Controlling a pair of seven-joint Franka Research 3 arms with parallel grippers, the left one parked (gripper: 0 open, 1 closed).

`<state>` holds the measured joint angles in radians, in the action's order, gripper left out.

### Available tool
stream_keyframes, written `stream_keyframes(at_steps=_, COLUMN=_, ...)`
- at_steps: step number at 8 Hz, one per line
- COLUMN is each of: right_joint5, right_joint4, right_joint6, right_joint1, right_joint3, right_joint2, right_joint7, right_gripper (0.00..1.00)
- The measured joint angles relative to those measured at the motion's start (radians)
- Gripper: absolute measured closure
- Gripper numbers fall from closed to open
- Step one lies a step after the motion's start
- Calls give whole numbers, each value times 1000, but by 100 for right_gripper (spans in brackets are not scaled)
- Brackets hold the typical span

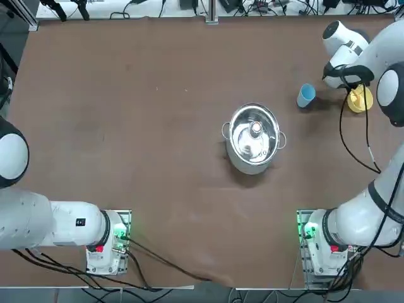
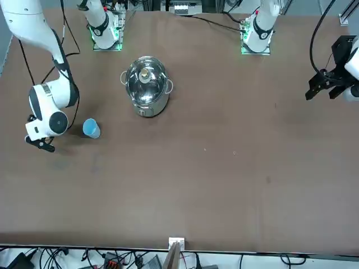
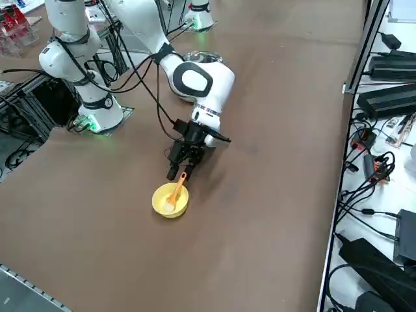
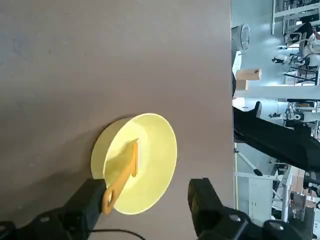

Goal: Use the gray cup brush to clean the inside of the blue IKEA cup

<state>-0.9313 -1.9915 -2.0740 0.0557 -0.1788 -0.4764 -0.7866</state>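
The gray cup brush point(image 3: 176, 190), an orange stick with a pale end, leans inside a small yellow bowl point(image 3: 162, 206); its handle tip pokes over the rim. My right gripper point(image 3: 183, 170) hangs just above the bowl, open and empty. In the wrist view the brush point(image 4: 123, 174) lies in the bowl point(image 4: 155, 155), with its handle end close to one finger point(image 4: 89, 198) and the gripper point(image 4: 147, 200) straddling the bowl's near rim. The blue IKEA cup point(image 1: 306, 96) stands upright a short way to the left of the bowl point(image 1: 362, 102) and of the gripper point(image 1: 351, 81); the cup point(image 2: 91, 128) is empty-looking.
A steel pot point(image 1: 254, 137) with its lid on stands mid-table, left of and nearer to me than the cup. The table's right edge point(image 1: 401, 19) runs well clear of the bowl. Cables lie beyond the far edge.
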Motion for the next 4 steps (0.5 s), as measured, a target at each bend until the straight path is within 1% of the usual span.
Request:
stream_keyframes(at_steps=2, right_joint5=2, right_joint4=14, right_joint6=0, right_joint1=1, right_joint3=4, right_joint2=0, right_joint7=4, right_gripper=0)
stream_keyframes(at_steps=3, right_joint5=21, right_joint4=27, right_joint6=0, right_joint1=1, right_joint3=11, right_joint2=0, right_joint7=15, right_gripper=0)
stream_keyframes(at_steps=4, right_joint5=78, right_joint4=49, right_joint6=0, right_joint1=2, right_joint3=18, right_joint2=2, right_joint7=54, right_gripper=0)
